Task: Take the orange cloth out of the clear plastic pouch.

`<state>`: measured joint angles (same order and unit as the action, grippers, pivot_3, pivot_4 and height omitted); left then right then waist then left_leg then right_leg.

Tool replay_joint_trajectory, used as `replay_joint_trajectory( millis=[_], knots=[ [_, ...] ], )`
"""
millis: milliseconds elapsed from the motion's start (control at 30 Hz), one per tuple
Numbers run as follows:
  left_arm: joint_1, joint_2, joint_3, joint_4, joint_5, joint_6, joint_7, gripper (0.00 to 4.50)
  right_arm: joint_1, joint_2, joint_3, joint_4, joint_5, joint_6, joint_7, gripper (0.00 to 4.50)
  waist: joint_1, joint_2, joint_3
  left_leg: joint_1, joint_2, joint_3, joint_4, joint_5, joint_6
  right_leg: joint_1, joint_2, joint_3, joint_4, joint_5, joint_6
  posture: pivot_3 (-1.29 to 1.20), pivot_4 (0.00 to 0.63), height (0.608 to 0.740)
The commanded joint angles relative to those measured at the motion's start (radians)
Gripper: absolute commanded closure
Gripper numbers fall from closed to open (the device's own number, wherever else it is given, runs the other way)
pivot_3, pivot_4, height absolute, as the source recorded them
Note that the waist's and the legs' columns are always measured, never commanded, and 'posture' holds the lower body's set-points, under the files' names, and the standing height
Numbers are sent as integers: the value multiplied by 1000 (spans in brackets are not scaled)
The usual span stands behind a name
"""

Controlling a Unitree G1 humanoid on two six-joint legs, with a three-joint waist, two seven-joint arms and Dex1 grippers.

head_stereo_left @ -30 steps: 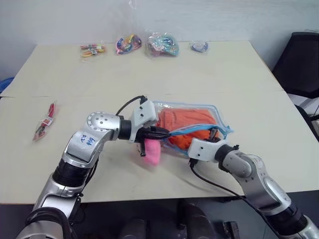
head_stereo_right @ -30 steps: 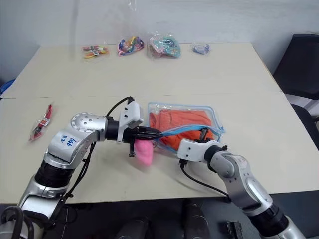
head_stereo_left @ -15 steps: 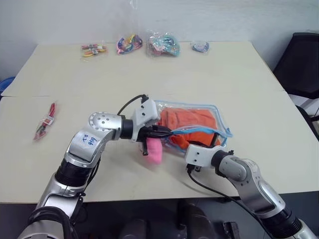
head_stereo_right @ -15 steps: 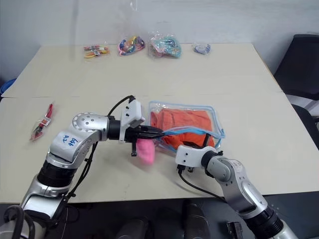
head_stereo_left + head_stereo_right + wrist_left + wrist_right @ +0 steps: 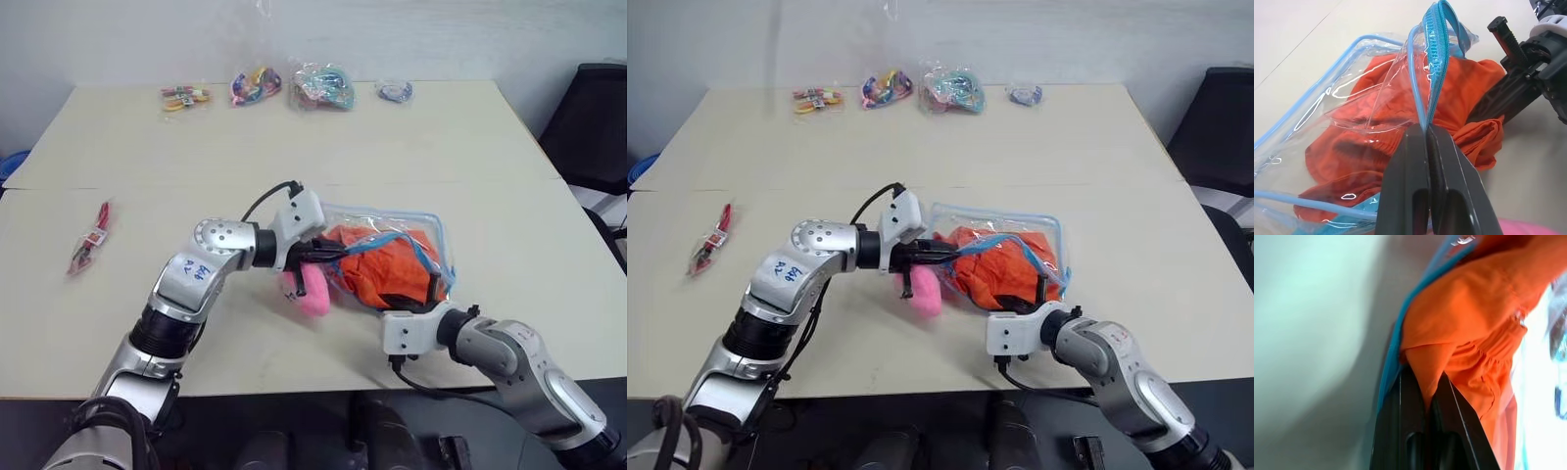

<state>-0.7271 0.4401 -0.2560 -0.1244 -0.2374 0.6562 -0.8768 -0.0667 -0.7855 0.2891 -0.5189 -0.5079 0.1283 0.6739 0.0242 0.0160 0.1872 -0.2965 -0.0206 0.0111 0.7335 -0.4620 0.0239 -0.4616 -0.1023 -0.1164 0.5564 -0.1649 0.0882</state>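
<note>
Head views: the left arm reaches across the table (image 5: 490,166); its left gripper (image 5: 331,253) is clamped on the blue zipper edge of the clear plastic pouch (image 5: 431,235) at table centre. The right gripper (image 5: 409,302) reaches into the pouch mouth.

Left wrist view: fingers (image 5: 1405,196) pinch the zipper strip, closed.

Right wrist view: fingers (image 5: 1400,431) are closed on a fold of the orange cloth (image 5: 1469,323), partly drawn from the pouch.
</note>
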Motion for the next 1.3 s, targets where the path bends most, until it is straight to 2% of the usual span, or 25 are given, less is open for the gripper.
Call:
replay_joint_trajectory(
  millis=[33,233,467,600,700,800,900,1000,1100,1167,1300],
  knots=[
    [-21,6,-18,11,34,-57,0,4500,30,-10,-77,-110,83,-18,44,4443,0,0,0,0,0,0,0,0,0,0,0,0,0,0,0,0,150,740],
    [17,61,-85,54,145,-230,-17,4500,57,-13,-247,-282,281,96,157,4443,0,1,0,0,0,0,0,0,0,0,0,0,0,0,0,0,150,740],
    [28,75,-123,123,250,-385,-11,4500,33,-85,-523,-440,690,336,349,4443,1,0,0,0,0,0,0,0,0,0,0,0,0,0,0,0,150,740],
    [40,91,-129,155,281,-471,-30,4500,-62,-177,-736,-406,931,508,415,4443,1,1,0,0,0,0,0,0,0,0,0,1,0,0,0,0,150,740],
    [59,112,-125,167,289,-513,-56,4500,-149,-269,-872,-287,1044,592,451,4443,3,0,0,0,1,-1,0,0,1,0,0,1,0,0,0,0,150,740],
    [78,131,-110,166,275,-519,-88,3819,-200,-362,-929,-111,1043,580,487,4500,3,1,0,0,0,0,0,-1,2,0,-1,1,0,0,0,0,150,740],
    [102,149,-88,119,224,-476,-142,2981,-231,-436,-911,110,953,454,494,4500,3,1,0,0,0,1,0,-1,2,0,-1,1,0,0,0,0,150,740],
    [121,158,-70,62,186,-428,-176,2093,-293,-472,-826,294,854,300,443,4500,0,1,0,0,0,2,0,-1,3,0,-1,2,0,0,0,0,150,740],
    [136,172,-23,-34,69,-311,-237,1183,-469,-461,-680,538,715,151,293,4500,-6,2,0,0,0,3,0,-1,3,-1,-1,3,0,1,0,0,150,740],
    [127,189,25,-75,-16,-240,-277,585,-495,-457,-637,650,634,44,230,4500,-5,2,1,0,0,5,-1,-1,2,-2,-1,4,0,1,0,0,150,740],
    [67,244,161,-109,-230,-57,-354,585,-239,-395,-667,664,569,-143,219,4500,2,1,1,-1,2,0,-1,0,1,-3,-1,-3,0,0,-1,0,150,740]
  ],
)
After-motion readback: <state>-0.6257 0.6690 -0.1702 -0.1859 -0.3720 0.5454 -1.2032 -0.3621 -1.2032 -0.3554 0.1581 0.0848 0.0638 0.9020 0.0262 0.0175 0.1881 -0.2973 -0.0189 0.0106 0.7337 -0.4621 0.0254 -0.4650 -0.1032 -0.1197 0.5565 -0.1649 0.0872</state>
